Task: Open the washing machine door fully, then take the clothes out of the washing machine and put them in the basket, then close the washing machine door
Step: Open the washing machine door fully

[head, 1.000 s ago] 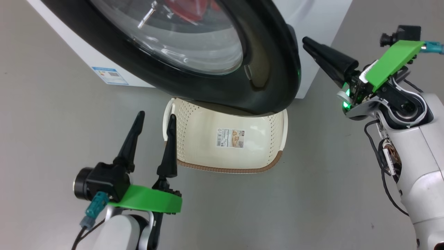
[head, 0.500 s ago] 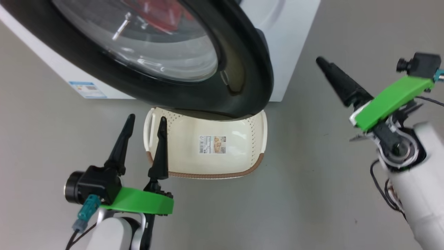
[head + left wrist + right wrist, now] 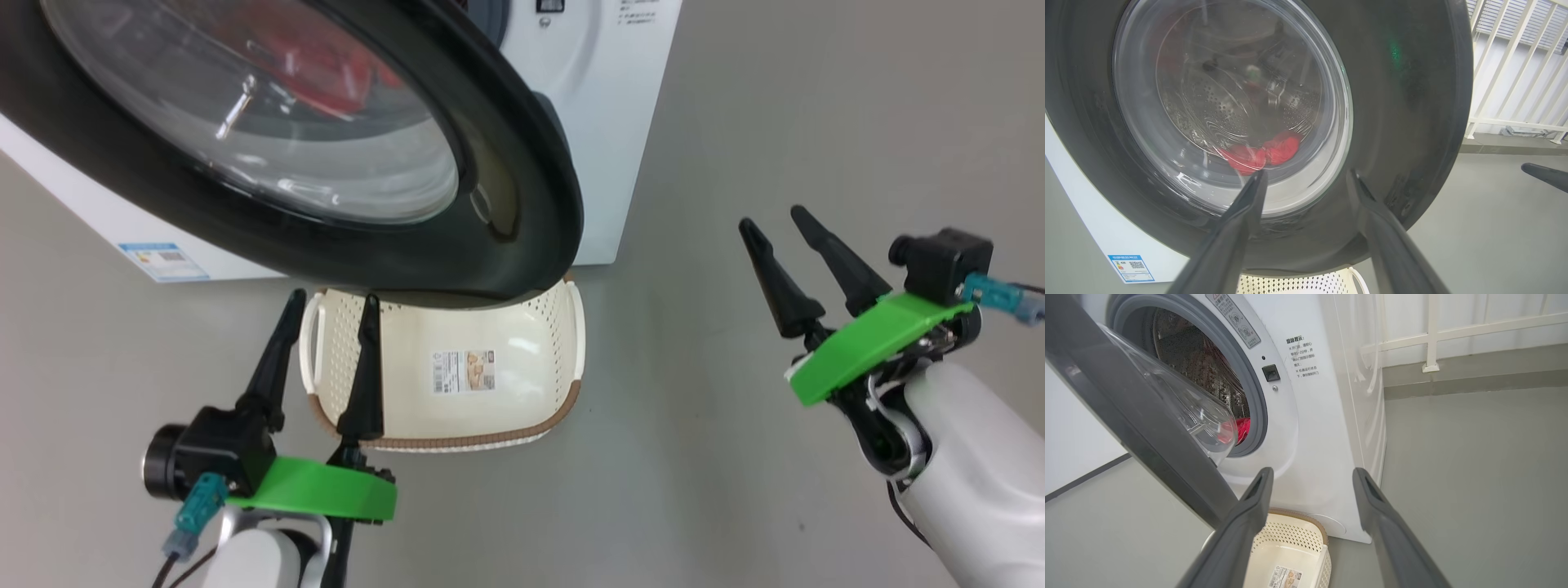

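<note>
Now: right gripper [image 3: 771, 219], newly spread, withdrawn from door [image 3: 522, 204]; door part-open, needs swinging wider. Left gripper [image 3: 335, 298] spread, empty. Clothes [image 3: 1243, 430] in washer [image 3: 1323, 437]; basket [image 3: 563, 408] empty.

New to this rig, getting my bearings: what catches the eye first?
The glossy black washing machine door looms at the head view's upper left, partly open above the cream basket on the floor. Red clothes show through its glass, in the drum. The left tool and right tool stand open, empty.
</note>
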You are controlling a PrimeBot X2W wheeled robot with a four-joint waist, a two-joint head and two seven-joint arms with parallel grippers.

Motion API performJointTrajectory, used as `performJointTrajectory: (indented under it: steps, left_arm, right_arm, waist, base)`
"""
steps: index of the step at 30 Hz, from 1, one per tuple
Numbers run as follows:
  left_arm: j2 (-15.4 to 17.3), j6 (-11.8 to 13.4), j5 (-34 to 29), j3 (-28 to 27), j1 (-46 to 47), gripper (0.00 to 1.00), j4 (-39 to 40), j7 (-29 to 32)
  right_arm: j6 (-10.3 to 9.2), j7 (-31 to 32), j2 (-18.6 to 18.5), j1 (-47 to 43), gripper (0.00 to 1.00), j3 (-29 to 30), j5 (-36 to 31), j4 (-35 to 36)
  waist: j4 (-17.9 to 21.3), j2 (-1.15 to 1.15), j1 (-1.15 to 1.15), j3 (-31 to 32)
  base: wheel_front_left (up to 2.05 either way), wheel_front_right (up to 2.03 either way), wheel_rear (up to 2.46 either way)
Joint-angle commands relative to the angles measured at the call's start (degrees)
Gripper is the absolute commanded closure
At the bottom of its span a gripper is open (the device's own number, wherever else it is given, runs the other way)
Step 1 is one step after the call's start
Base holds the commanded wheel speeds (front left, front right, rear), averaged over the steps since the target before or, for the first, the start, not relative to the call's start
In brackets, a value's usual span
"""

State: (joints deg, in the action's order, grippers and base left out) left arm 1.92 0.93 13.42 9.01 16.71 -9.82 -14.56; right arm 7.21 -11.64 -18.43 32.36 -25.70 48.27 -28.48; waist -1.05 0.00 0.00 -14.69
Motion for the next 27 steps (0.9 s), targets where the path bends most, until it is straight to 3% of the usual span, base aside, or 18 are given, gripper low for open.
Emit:
performJointTrajectory:
  steps: [1, 6, 13, 22, 27]
  left_arm:
    - [0.96, -0.17, -0.37, -2.01, -0.57, 0.0, 1.0, -0.44]
    - [0.96, -0.09, -0.14, -2.78, -2.11, 0.0, 0.73, -0.44]
    - [0.96, -0.17, 0.08, -3.9, -3.62, 0.0, 0.78, -0.44]
    - [0.96, -0.28, 0.29, -4.12, -4.17, 0.0, 0.82, -0.44]
    - [0.96, -0.26, 0.28, -4.28, -4.28, 0.0, 0.91, -0.44]
  right_arm:
    - [0.28, -1.22, -0.33, -1.6, 0.0, -0.68, -1.69, 0.59]
    - [0.28, -3.26, 1.4, -3.22, 0.0, 2.97, -11.31, -1.64]
    - [0.28, -3.34, 6.29, -9.99, 0.0, 13.49, -23.7, 5.2]
    - [0.28, -3.35, 10.74, -16.29, 0.0, 21.61, -30.99, 12.84]
    - [0.28, -3.35, 12.52, -18.94, 0.0, 23.09, -33.77, 16.41]
  waist:
    - [0.64, 0.0, 0.0, 0.99]
    - [1.12, 0.0, 0.0, 2.41]
    - [1.16, 0.0, 0.0, 3.28]
    - [0.57, 0.0, 0.0, 3.12]
    - [0.38, 0.0, 0.0, 2.89]
  base:
    - [0.0, 0.0, 0.0]
    - [0.0, 0.0, 0.0]
    - [0.0, 0.0, 0.0]
    - [0.0, 0.0, 0.0]
    - [0.0, 0.0, 0.0]
